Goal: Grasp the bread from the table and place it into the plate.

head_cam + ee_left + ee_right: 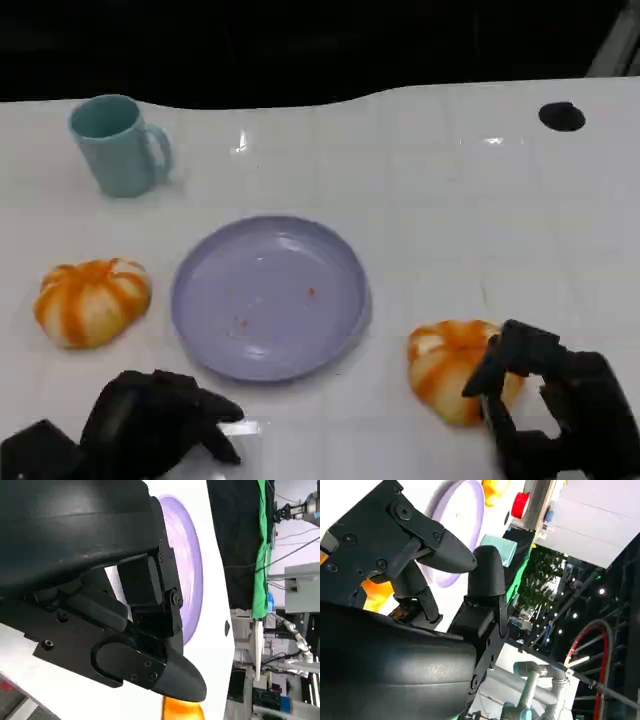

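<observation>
The white surface (pixel 440 200) is smooth and glossy, with faint square seams and a wavy far edge against the dark. From the head view, the lilac plate (pixel 268 297) sits at its middle, round and shallow, plastic by the look, with a few reddish specks inside. One bread (pixel 452 368) lies just right of the plate near the front: a plump, ribbed bun shaped like a pumpkin, striped orange and cream. A second bread (pixel 92 300) of the same kind lies just left of the plate. Neither is on the plate.

The right hand (pixel 548 405) is at the near bread's right side, its black fingers (pixel 510 352) drawn together and reaching over the bun's edge; whether they touch it I cannot tell, and nothing is lifted. The left hand (pixel 150 420) rests low at the front left, fingers loosely apart, holding nothing, well short of the left bread.

A teal mug (pixel 118 145) with a handle stands upright at the far left, and a small black disc (pixel 561 116) lies at the far right.

The right wrist view shows the orange bread (pixel 379 592) tucked behind the hard, bolted fingers (pixel 415 540), with the plate (pixel 462 510) and mug (pixel 499 550) beyond. The left wrist view shows the plate (pixel 187 565) edge-on past its matte black shell, a sliver of orange bread (pixel 181 709), and a green cloth (pixel 261 545) past the surface.
</observation>
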Available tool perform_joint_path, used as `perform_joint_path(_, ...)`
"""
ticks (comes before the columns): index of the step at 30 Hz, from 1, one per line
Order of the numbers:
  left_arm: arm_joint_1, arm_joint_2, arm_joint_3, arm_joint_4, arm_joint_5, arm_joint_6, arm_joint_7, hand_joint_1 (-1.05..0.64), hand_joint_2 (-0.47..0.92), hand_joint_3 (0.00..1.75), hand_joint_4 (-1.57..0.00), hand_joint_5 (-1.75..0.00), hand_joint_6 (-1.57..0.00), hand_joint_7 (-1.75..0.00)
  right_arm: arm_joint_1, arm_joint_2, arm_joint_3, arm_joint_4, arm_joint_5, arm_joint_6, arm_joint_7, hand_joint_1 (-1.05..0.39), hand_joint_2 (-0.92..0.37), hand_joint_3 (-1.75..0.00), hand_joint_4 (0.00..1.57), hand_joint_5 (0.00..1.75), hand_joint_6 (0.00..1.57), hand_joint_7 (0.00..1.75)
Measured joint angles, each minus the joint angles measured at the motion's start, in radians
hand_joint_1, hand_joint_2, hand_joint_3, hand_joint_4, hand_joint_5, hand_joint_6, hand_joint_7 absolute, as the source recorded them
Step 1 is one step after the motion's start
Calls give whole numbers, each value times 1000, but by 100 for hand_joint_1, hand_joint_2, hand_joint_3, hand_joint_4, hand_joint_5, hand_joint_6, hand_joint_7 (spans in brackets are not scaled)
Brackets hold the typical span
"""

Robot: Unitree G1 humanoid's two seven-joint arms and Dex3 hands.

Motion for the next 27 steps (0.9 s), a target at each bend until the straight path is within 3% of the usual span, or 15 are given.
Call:
perform_joint_path(20, -4, 0, -1, 2, -3, -8, -2, -105, 92, 2, -140, -82, -157, -20, -10, -3, -7, 33, -16, -21, -16, -28, -31, -142, 86, 175, 85, 147)
perform_joint_path(27, 2, -3, -7, -2, 7, -8, -1, -105, 92, 2, -140, -82, -157, -21, -7, -5, -6, 25, -13, -27, -14, -25, -27, -148, 86, 171, 83, 142)
